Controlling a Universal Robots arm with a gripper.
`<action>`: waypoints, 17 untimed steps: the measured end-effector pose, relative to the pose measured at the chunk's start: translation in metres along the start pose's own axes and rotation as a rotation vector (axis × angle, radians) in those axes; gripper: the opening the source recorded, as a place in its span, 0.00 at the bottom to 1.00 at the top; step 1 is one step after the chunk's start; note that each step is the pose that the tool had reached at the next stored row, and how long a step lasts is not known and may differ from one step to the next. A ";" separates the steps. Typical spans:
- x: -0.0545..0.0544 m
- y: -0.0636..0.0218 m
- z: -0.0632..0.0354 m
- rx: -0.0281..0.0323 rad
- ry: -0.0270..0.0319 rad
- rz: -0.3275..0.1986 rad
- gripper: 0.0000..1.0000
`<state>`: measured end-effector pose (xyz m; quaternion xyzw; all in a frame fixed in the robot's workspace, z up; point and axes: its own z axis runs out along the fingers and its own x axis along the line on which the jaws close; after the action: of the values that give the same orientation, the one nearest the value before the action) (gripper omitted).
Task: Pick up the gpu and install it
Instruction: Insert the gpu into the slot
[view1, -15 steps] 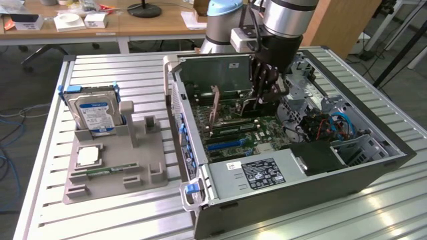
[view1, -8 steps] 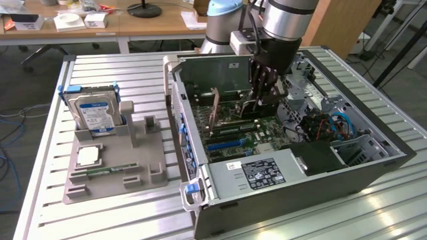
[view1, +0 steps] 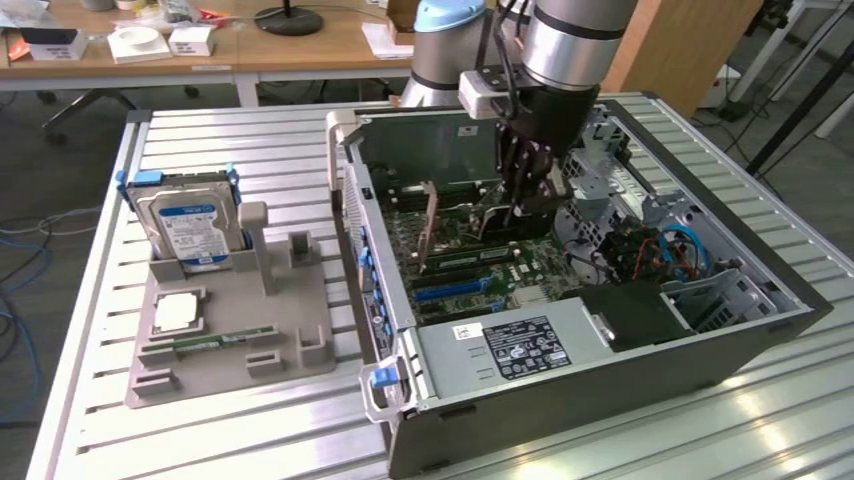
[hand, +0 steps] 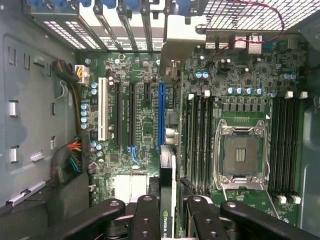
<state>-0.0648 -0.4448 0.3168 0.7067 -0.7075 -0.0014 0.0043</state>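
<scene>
Slatted metal table (view1: 227, 440) is carrying an open computer case (view1: 587, 400)
Inside, the gripper (hand: 172, 202) is pinching the gpu (hand: 168, 215) edge-on between its fingers (hand: 146, 215), over the motherboard (hand: 145, 130)

This is looking like a robotics lab. A robot arm (view1: 567, 40) is hanging over an open computer case (view1: 534, 430) on a slatted metal table (view1: 80, 350). Wooden desks (view1: 267, 55) carrying small boxes (view1: 54, 42) are standing at eleven o'clock, and loose cables (view1: 20, 240) are lying on the floor at nine o'clock.

Wrist view: gpu (hand: 168, 192) seen edge-on, both faces hidden; its near end and the fingers (hand: 146, 220) are cut off by the picture's edge.
</scene>
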 end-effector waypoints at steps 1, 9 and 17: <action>0.000 0.0000 0.0015 0.0003 -0.0006 0.000 0.26; 0.000 -0.0001 0.0107 0.0001 -0.0002 0.000 0.26; 0.000 -0.0001 0.0179 0.0003 -0.0003 0.000 0.26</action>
<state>-0.0648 -0.4448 0.2989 0.7067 -0.7075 -0.0014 0.0041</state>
